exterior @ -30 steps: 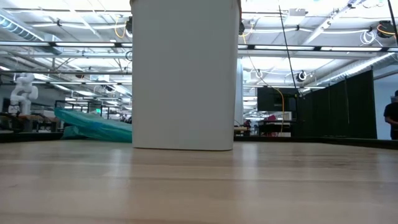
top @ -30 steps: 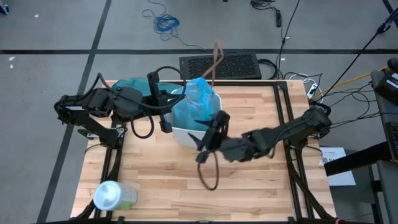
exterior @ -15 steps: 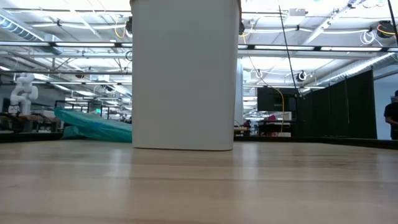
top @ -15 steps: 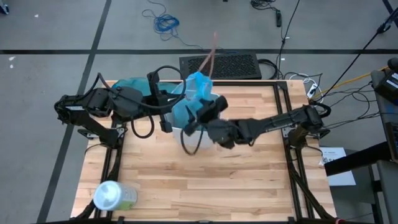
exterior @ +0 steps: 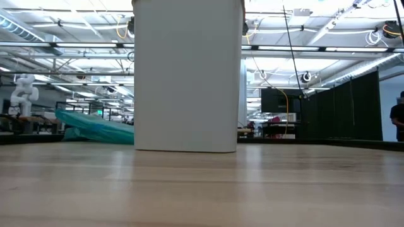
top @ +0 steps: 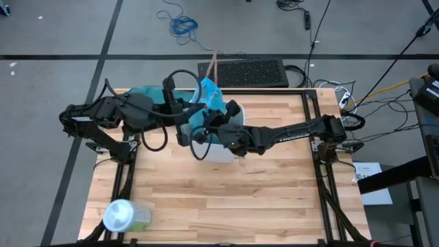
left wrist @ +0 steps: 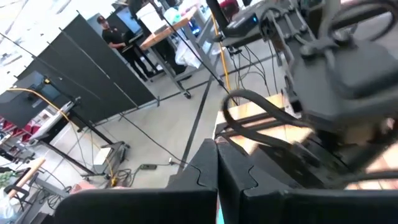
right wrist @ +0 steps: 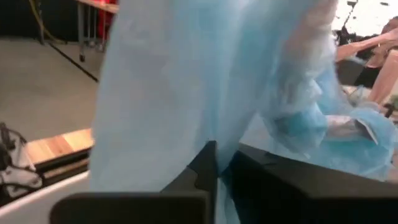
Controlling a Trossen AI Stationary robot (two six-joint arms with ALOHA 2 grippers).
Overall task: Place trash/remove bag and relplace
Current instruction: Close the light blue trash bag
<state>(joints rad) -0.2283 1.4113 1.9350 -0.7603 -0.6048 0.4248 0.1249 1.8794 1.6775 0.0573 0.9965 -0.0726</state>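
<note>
A white bin (top: 230,149) stands at the table's middle; the low view shows its wall (exterior: 186,75). The pale-blue bag (top: 209,95) rises from the bin in a gathered peak and fills the right wrist view (right wrist: 186,81). My right gripper (top: 206,129) reaches level from the table's right over the bin and is shut on the bag (right wrist: 221,171). My left gripper (top: 184,122) stays at the bin's left rim, fingers shut (left wrist: 217,180). The trash is out of view. My right gripper pinches the bag's thin film (right wrist: 225,186) between its two fingers, coming level from the table's right above the bin's opening. The film drapes over and in front of the fingers; how many layers, I cannot tell. My left gripper shows a sliver of pale-blue film (left wrist: 218,215) between its shut fingers. Which part of the bag that is stays hidden by the gripper itself.
A darker teal-green bag (top: 145,94) lies on the table's far left behind my left arm, also in the low view (exterior: 95,126). A pale-green container with a white lid (top: 123,216) lies at the near left corner. Bare wood lies in front of the bin.
My right gripper has swung from the bin's near right side toward the table's left and far edge, over the bin into the bag, and its fingers have closed on the film. The bag's top has drawn in narrower and shifted left.
</note>
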